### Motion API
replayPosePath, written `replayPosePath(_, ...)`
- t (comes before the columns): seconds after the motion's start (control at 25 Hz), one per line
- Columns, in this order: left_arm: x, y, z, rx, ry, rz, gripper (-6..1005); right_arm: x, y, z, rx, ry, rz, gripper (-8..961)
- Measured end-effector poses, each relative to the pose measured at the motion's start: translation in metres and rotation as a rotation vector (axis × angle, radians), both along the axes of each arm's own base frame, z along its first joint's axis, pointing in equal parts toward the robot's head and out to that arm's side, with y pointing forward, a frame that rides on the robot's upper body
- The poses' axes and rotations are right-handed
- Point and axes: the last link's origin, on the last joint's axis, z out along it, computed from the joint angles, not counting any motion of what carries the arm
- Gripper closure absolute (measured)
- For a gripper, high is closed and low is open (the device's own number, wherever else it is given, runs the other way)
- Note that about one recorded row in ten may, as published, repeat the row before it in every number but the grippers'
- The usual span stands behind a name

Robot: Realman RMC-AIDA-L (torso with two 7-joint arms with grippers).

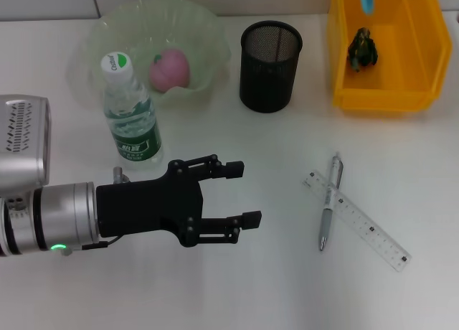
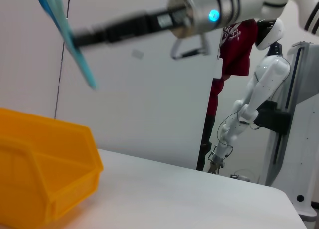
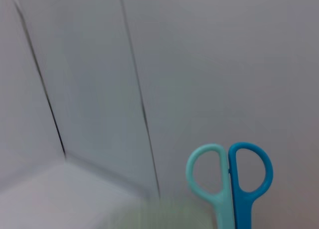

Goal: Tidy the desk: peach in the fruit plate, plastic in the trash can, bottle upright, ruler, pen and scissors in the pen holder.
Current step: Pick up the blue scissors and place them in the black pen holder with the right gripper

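Print is present on the bottle [image 1: 133, 118] label and cap, and scale marks on the ruler [image 1: 356, 219], but none is legible.

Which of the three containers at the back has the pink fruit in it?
The fruit plate, pale green with a wavy rim, holds the peach. The pen holder looks empty; the trash can holds something dark green.

Desk [image 1: 237, 287] bears plate [image 1: 100, 39], bottle [image 1: 133, 122], holder [image 1: 270, 66], bin [image 1: 344, 86], pen [image 1: 329, 211], ruler [image 1: 366, 226]
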Motion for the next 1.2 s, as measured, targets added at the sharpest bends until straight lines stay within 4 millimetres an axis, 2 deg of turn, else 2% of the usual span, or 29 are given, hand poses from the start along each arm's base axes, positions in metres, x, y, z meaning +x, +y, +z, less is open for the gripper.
replayPosePath(0.24, -0.001, 0.000, -0.001, 0.003, 0.002, 0.005, 185, 0.009, 0.028, -0.033, 0.146, 0.074, 0.192, 745)
replayPosePath(0.44, -0.002, -0.001, -0.001, 0.005, 0.001, 0.009, 186, 0.037, 0.035, -0.081, 0.269, 0.095, 0.269, 744)
replayPosePath(0.48, -0.002, -0.002, -0.002, 0.004, 0.002, 0.010, 186, 0.037, 0.035, -0.081, 0.269, 0.095, 0.269, 744)
replayPosePath(0.68, -0.003, -0.002, -0.002, 0.005, 0.002, 0.013, 186, 0.042, 0.039, -0.112, 0.270, 0.071, 0.253, 744)
replayPosePath(1.0, -0.002, -0.002, -0.002, 0.008, 0.002, 0.009, 186, 0.036, 0.045, -0.135, 0.214, 0.044, 0.215, 745)
replayPosePath(1.2, -0.003, -0.002, -0.002, 0.008, 0.003, 0.008, 186, 0.039, 0.048, -0.144, 0.191, 0.019, 0.170, 745)
